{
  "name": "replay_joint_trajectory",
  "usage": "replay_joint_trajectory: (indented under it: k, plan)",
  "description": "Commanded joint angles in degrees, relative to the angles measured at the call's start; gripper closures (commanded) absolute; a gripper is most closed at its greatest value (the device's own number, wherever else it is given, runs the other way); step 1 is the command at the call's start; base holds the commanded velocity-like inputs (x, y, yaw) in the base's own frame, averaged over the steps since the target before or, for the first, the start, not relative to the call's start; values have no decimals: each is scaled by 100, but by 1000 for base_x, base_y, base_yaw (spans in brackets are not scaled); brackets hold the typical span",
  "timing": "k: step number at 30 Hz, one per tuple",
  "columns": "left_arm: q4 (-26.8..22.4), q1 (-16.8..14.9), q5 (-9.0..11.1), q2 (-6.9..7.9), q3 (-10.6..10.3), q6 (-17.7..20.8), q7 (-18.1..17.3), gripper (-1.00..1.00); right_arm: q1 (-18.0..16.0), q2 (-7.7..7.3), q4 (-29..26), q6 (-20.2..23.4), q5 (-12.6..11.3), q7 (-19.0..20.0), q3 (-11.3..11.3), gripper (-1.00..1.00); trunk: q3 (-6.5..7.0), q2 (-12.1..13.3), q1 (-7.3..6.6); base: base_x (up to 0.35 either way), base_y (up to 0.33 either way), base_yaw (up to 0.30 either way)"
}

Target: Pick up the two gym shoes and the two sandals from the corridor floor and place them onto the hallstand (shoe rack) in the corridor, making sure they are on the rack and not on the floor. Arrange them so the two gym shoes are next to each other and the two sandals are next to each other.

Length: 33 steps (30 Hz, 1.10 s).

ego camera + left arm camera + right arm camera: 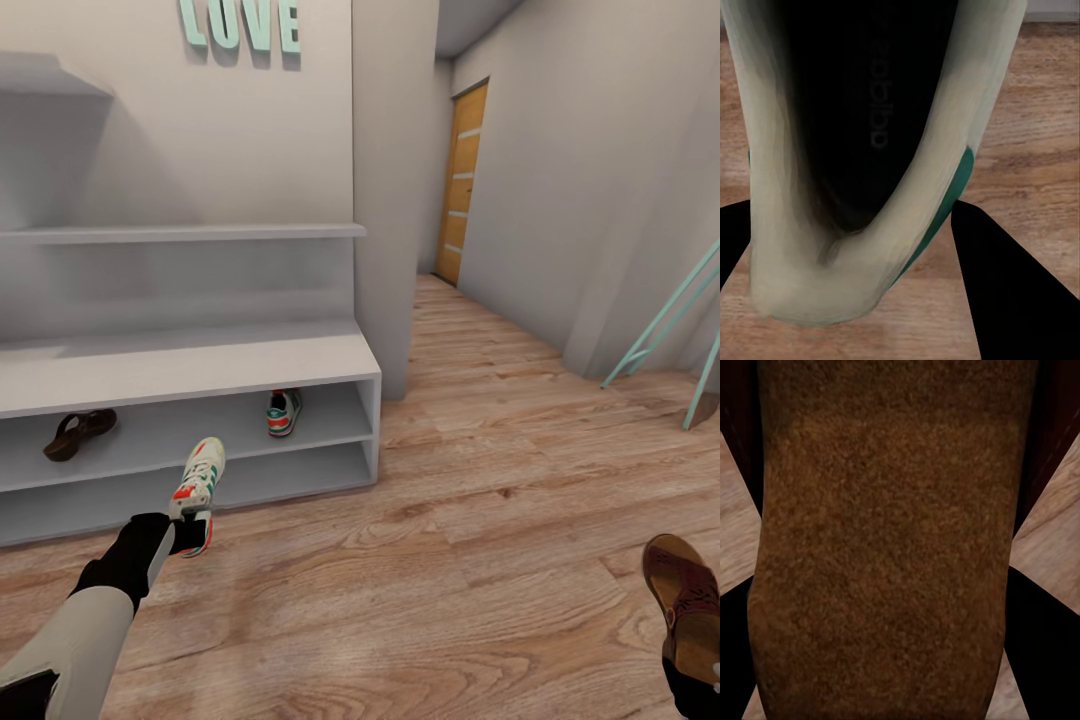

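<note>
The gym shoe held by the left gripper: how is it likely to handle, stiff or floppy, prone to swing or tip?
The gym shoe, clamped at the heel by the left gripper, juts forward without sagging, so it probably handles fairly stiff. Most of its length overhangs the jaws, so it may pivot if bumped. Its flat sole should sit stable on the hallstand.

white-green gym shoe, brown sandal

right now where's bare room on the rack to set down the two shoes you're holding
The upper open shelf is bare between the sandal at its left and the gym shoe at its right end. The bench top and the lower shelf look bare too. The left pincer holds the other gym shoe, the right pincer the other sandal.
</note>
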Motion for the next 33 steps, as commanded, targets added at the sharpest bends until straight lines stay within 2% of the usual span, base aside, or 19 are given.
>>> replay_joint_trajectory:
  k: [1, 6, 14, 20, 33]
  plan:
    - [-8, 11, -59, 2, 25, 24, -51, 100, -5, 13, -4, 12, 52, 45, -17, 100, -5, -2, -1, 0, 0, 0]
    - [2, -35, -69, -4, -61, 16, -32, 100, -4, 16, -1, 7, 48, 52, -11, 100, -5, -2, -1, 0, 0, 0]
    - [226, -457, -64, -5, -82, 19, 118, 100, -4, 16, 2, 12, 48, 51, -6, 100, -5, -2, -1, 0, 0, 0]
    - [218, -458, -56, 2, -84, 11, 119, 100, -4, 16, -3, 12, 54, 51, -5, 100, -5, -2, -1, 23, 0, 0]
    - [213, -446, -53, 4, -90, 7, 77, 100, -4, 16, -3, 18, 57, 48, -6, 100, -5, -2, -1, 283, -72, 0]
